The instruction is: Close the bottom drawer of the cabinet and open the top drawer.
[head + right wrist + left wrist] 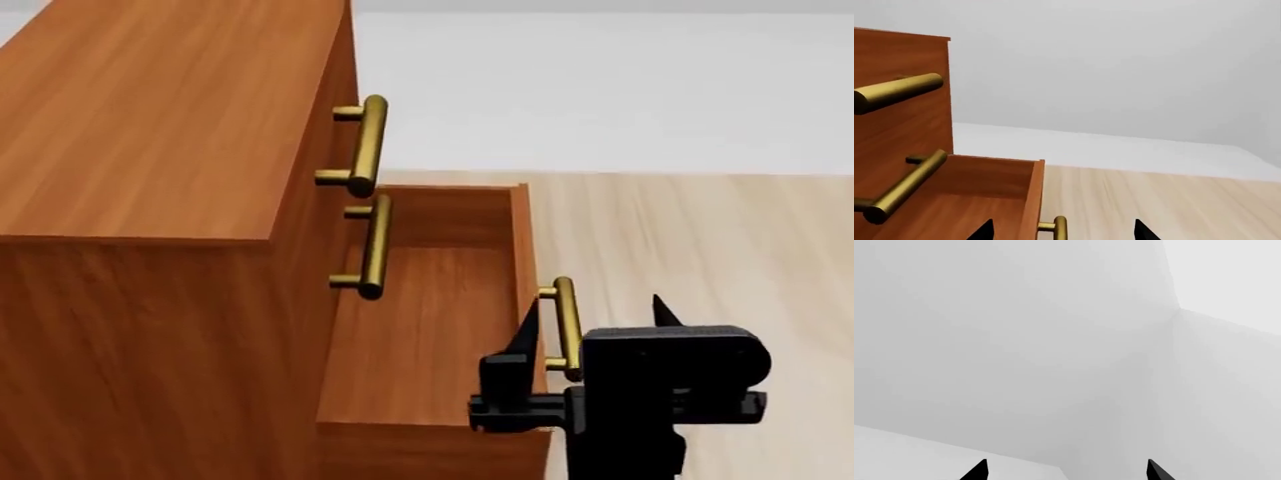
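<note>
The boxy reddish-brown wood-grain cabinet [147, 200] stands on a pale plank floor [694, 240] before a plain light wall [601, 90]; nothing lies between the robot and the drawer fronts; three brass bar handles show, one per drawer; the top drawer [350, 60] and the middle drawer are shut flush; the bottom drawer [427, 330], a plain wooden box, is pulled well out and shows a bare interior; the right gripper [594, 320], black, hangs just outside that drawer's front, its fingers [529, 325] spread wide on either side of the bottom brass handle [566, 325], gripping nothing; the left gripper [1066, 471] faces only grey wall, fingers apart and empty.
</note>
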Robot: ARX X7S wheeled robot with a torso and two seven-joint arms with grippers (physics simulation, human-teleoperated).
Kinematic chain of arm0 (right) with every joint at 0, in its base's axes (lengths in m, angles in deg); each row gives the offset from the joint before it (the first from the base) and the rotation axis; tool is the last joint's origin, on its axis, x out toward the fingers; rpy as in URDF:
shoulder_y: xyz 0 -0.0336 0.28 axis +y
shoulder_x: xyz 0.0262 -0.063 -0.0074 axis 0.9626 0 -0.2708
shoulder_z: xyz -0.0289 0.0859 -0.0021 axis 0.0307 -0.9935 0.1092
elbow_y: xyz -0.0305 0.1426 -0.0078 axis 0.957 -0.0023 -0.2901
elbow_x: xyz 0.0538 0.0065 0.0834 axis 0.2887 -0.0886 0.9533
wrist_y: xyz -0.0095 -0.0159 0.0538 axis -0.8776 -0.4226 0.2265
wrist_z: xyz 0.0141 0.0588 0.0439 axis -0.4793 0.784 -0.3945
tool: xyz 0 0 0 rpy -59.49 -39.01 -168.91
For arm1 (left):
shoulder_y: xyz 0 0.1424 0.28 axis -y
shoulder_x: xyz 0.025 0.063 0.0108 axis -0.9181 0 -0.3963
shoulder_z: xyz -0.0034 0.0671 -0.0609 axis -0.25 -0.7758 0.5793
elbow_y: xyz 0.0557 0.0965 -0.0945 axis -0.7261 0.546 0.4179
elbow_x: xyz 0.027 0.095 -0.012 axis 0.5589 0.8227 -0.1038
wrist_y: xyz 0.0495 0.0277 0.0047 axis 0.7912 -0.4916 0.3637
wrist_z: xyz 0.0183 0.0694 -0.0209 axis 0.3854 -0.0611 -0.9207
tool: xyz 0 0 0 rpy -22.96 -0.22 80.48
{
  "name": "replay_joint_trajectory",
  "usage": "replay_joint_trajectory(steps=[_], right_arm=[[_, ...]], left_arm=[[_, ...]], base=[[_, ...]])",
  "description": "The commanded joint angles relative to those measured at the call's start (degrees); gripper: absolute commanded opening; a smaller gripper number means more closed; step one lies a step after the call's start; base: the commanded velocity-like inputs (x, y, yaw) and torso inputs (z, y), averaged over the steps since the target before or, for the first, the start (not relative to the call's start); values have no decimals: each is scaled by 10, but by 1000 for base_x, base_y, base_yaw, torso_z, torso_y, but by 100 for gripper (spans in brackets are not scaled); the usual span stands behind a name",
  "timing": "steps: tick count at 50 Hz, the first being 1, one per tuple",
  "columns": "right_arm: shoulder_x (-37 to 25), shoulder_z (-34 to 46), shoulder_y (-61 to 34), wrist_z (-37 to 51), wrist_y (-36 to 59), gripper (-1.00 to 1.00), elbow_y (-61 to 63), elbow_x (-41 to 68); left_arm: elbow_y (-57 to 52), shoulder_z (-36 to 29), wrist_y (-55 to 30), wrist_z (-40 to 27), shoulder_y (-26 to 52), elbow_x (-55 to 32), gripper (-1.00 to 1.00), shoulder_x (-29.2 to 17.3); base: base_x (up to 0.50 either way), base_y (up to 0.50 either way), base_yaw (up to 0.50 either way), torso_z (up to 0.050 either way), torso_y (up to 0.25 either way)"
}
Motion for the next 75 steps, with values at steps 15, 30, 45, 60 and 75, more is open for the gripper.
replay_joint_trajectory(steps=[15, 30, 45, 60, 75], right_arm=[[-5, -11, 0, 6, -1, 100, -3, 14], [-9, -14, -4, 9, 2, 100, -7, 20], [-30, -33, -69, 23, 139, 100, 35, 50], [-58, -111, -145, 20, 311, 100, 102, 128], [-63, -131, -168, 12, 350, 100, 107, 158]], left_arm=[[-1, -3, 4, -7, -2, -6, 100, -4], [-9, 28, 33, -47, -16, -3, 100, 15], [-4, 11, 21, -43, -10, -1, 100, 3], [-9, 3, 25, -47, -15, 10, 100, -3], [-5, -5, 17, -52, -13, 17, 100, -10]], base=[[266, 0, 0, 0, 1], [267, 0, 0, 0, 0], [192, 0, 0, 0, 0], [0, 0, 0, 0, 0], [0, 0, 0, 0, -19]])
